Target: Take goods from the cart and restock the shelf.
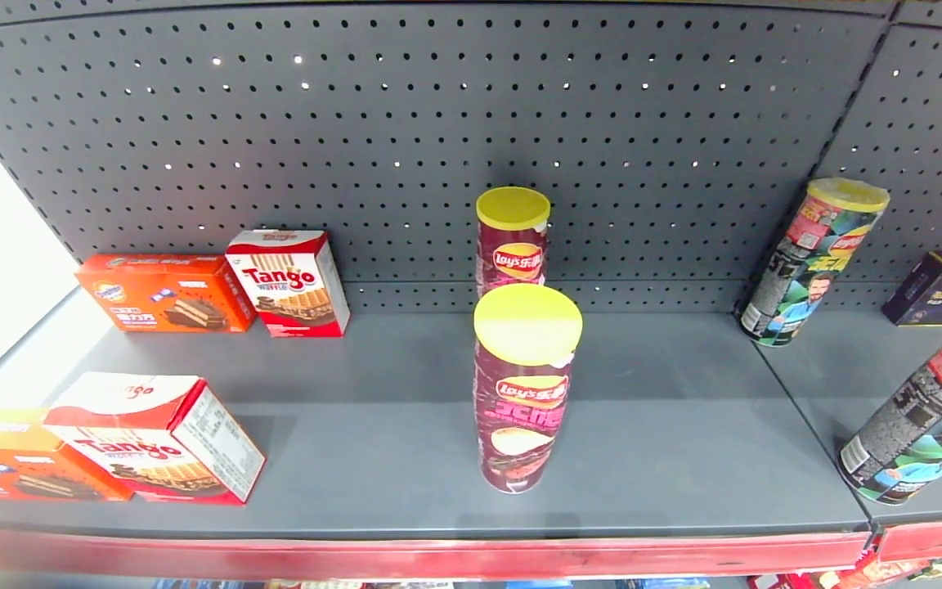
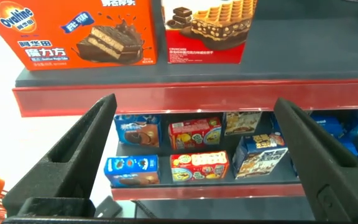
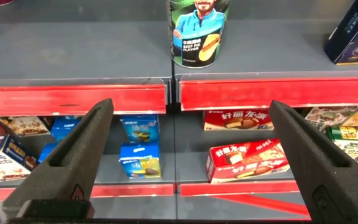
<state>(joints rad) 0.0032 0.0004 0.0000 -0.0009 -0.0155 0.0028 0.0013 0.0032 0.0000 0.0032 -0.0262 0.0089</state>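
The grey shelf (image 1: 667,425) is seen from above in the head view. It is backed by a perforated panel (image 1: 438,123) and edged along the front by a red strip (image 1: 438,560). Lower shelves (image 2: 204,190) stocked with small packets are seen beneath it in the wrist views.

The left gripper (image 2: 194,101) is held in front of the red strip, below the front orange box (image 2: 79,31) and the front wafer box (image 2: 207,28). Its jaws are spread wide apart and nothing is held between them. The right gripper (image 3: 190,104) is held in front of the same strip, below the front green-and-black can (image 3: 197,31). Its jaws are likewise spread wide, with nothing between them.

On the shelf, the goods are set out in groups. At the front left, the front wafer box is placed against the front orange box. At the back left, near the panel, a rear orange box (image 1: 164,292) and a rear wafer box (image 1: 291,282) are stood side by side, touching. In the middle, two maroon cans with yellow lids are stood upright in line: the front maroon can (image 1: 524,401) mid-shelf and the rear maroon can (image 1: 512,241) by the panel. To the right, a rear green-and-black can (image 1: 814,262) is placed near the panel. A dark box (image 1: 941,286) is seen beyond it.
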